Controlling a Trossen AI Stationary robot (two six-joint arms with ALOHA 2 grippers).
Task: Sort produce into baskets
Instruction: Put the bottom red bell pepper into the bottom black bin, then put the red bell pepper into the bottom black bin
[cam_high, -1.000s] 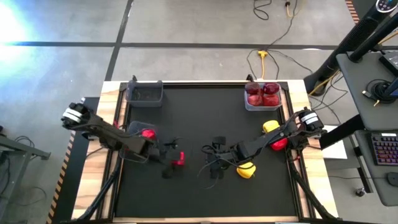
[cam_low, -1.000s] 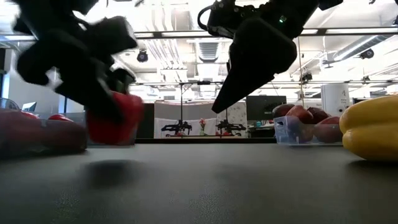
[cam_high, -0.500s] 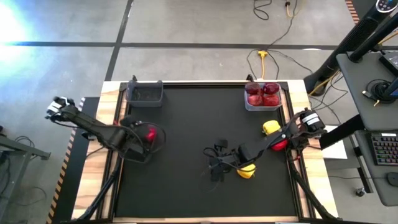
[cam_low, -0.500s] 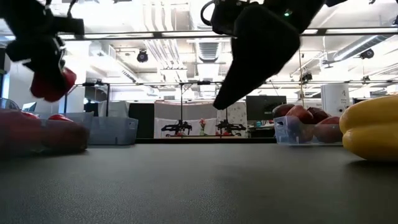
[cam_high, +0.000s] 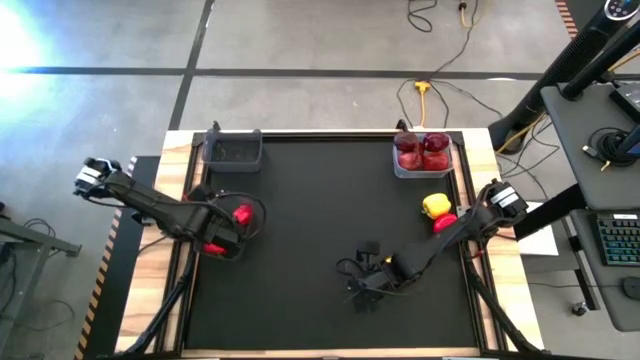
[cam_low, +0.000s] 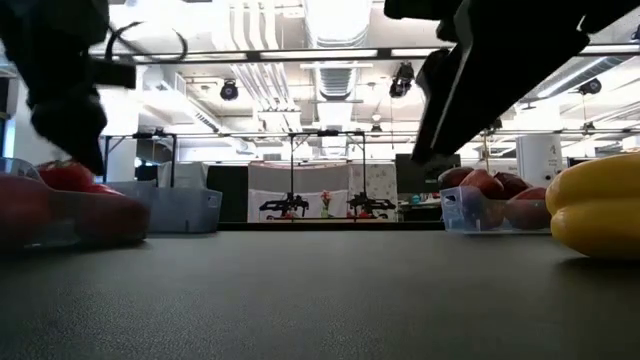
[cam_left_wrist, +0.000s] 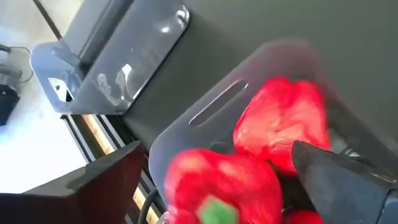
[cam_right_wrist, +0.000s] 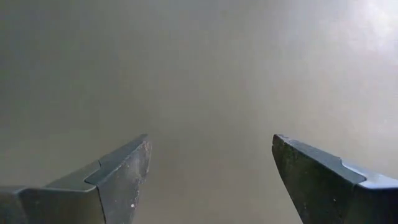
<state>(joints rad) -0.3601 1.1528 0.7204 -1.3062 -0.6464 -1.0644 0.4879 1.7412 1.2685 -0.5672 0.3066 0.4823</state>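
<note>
The left gripper (cam_high: 232, 228) is held over the clear basket (cam_high: 250, 226) at the left edge of the worktop (cam_high: 310, 200). In the left wrist view its fingers stand spread, with nothing gripped between them, and 3 red peppers (cam_left_wrist: 283, 127) are seen lying in that basket just below. The right gripper (cam_high: 365, 285) is lowered toward the near middle of the worktop, its fingers (cam_right_wrist: 118, 171) wide apart above bare mat, empty.

A yellow pepper (cam_high: 435, 206) and a red piece (cam_high: 444, 222) are left on the mat near the right edge. The clear basket (cam_high: 402, 165) at the far right corner is filled with dark maroon fruits (cam_high: 422, 150), and another clear basket (cam_high: 232, 150) stands at the far left corner.

Several risks are judged from this. Since the left gripper hangs so close over the peppers, one could be clipped or dragged out if the arm is lifted at a slant. The light basket could be shoved toward the left edge by a finger that catches its rim. The right gripper is placed right beside a second yellow pepper, which lies under its arm, but a close on nothing is likely unless it is redirected. The round pepper could also be rolled away by an off-centre approach, and the red piece could be dropped in the wrong basket.
</note>
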